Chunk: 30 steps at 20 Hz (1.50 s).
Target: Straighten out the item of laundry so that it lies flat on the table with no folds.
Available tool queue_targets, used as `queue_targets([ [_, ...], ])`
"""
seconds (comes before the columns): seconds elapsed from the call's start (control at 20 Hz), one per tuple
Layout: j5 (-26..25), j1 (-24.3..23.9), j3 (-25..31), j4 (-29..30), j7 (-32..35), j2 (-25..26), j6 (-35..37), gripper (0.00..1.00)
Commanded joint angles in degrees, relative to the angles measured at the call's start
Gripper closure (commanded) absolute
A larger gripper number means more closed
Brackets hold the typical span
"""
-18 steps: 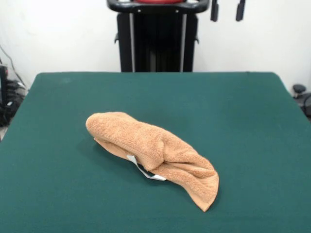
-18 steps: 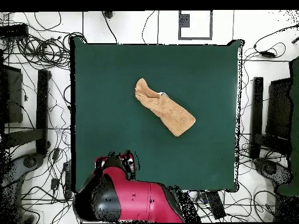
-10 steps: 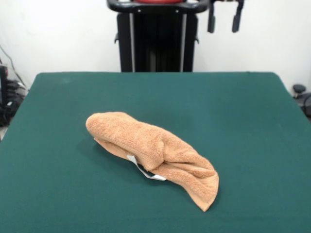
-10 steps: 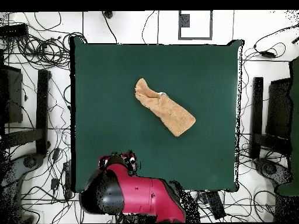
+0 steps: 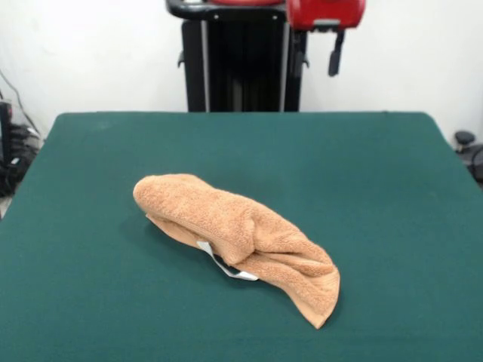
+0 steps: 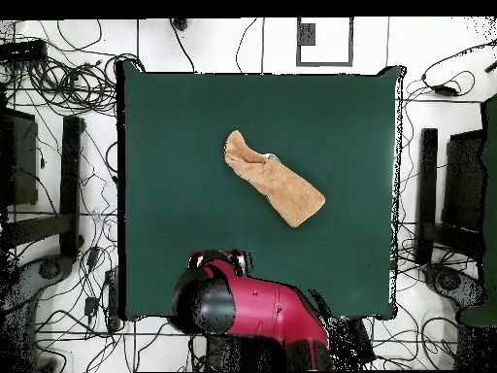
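The orange-tan towel lies bunched in a long, folded roll near the middle of the green table. A small white tag sticks out from under its near side. In the overhead view the towel runs diagonally across the middle of the table. My gripper hangs high over the table's far edge, well away from the towel. Its fingers stand apart and it holds nothing. In the overhead view my gripper sits at the tip of the red arm, over the table's bottom edge.
The black pedestal stands behind the table's far edge. In the overhead view, cables cover the floor around the table and black stands flank its sides.
My gripper has moved left and lower in the front view, and the red arm head now shows. In the overhead view the arm has swung right. The towel has not moved.
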Motion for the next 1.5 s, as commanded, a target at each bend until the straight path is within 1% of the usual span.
queue_targets([
  [0.05, -1.2, 1.7, 2.0, -7.0, 6.9, 5.9, 3.6, 0.00],
  [0.25, -1.3, 1.9, 2.0, -7.0, 7.4, 7.2, 1.2, 0.00],
  [0.35, -1.2, 1.7, 2.2, -7.0, 7.3, 7.2, 1.2, 0.00],
  [0.55, -1.8, 1.4, 2.5, -8.8, 6.3, 8.2, 1.3, 0.00],
  [0.75, -4.8, -0.8, 5.5, -10.9, 0.6, 8.9, 1.5, 0.00],
  [1.0, -8.3, -3.1, 9.0, -12.6, -4.5, 9.1, 5.1, 0.00],
  [1.25, -11.1, -4.8, 11.7, -13.6, -7.1, 8.8, 8.9, 0.00],
  [1.5, -14.8, -6.6, 15.4, -14.8, -9.9, 8.7, 10.4, 0.00],
])
